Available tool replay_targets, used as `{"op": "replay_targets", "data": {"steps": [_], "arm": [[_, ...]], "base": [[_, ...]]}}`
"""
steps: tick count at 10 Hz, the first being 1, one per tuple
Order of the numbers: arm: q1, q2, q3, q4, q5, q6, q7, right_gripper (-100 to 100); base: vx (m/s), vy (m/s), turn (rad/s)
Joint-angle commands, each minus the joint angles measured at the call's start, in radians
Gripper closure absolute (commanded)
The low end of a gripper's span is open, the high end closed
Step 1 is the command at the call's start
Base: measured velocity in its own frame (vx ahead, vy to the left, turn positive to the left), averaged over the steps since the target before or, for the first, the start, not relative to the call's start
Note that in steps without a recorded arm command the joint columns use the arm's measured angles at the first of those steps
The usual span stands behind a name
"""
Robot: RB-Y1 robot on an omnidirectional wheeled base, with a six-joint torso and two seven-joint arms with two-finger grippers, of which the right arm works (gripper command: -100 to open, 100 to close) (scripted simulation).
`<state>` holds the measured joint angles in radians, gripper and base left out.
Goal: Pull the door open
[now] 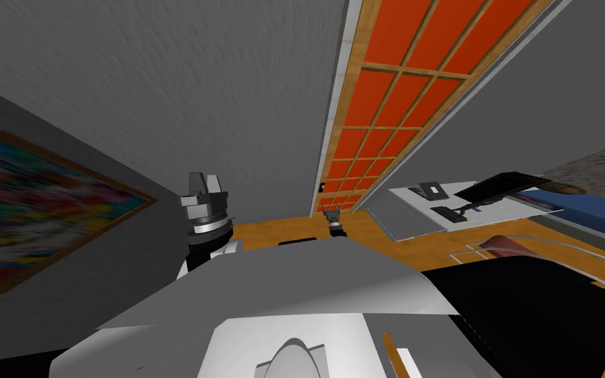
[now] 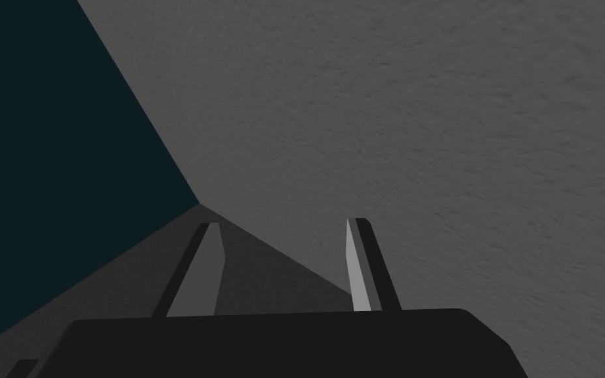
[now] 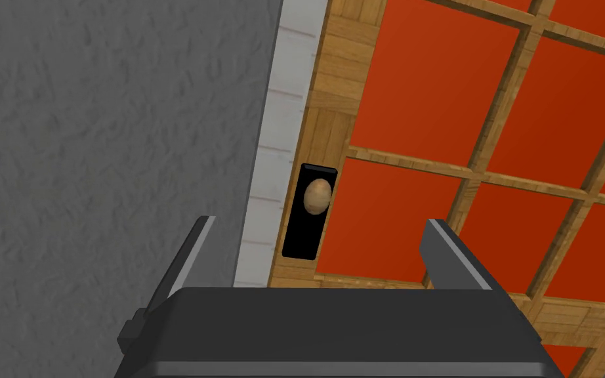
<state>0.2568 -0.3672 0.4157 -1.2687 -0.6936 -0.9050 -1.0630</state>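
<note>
The door [image 1: 393, 118] has orange-red panes in a wooden lattice and is set in a white frame [image 3: 275, 151] within a grey wall. Its tan oval knob [image 3: 317, 195] sits on a black plate [image 3: 298, 243] at the door's edge beside the frame. My right gripper [image 3: 319, 222] is open, and the knob lies a short way ahead, between the lines of its two fingers and untouched. The head view shows this gripper [image 1: 331, 213] small, at the door's far end. My left gripper [image 1: 204, 186] is raised by the grey wall; its fingers [image 2: 360, 262] stand apart with nothing between them.
A colourful framed painting [image 1: 25, 210] hangs on the left wall. To the right of the door stands a white desk [image 1: 413, 220] with a dark screen [image 1: 501, 184] on it, and a blue bed [image 1: 596, 220] beyond. Wooden floor [image 1: 275, 231] lies before the door.
</note>
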Motion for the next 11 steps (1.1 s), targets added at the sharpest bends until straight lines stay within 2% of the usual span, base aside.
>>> {"op": "replay_targets", "data": {"steps": [1,11], "arm": [[-0.002,-0.009,0.012,0.023,-0.018,-0.006,-0.028,-100],[-0.039,-0.061,0.086,0.209,-0.124,-0.059,-0.205,-100]], "base": [[0.080,-0.046,0.129],[0.088,-0.045,0.096]]}}
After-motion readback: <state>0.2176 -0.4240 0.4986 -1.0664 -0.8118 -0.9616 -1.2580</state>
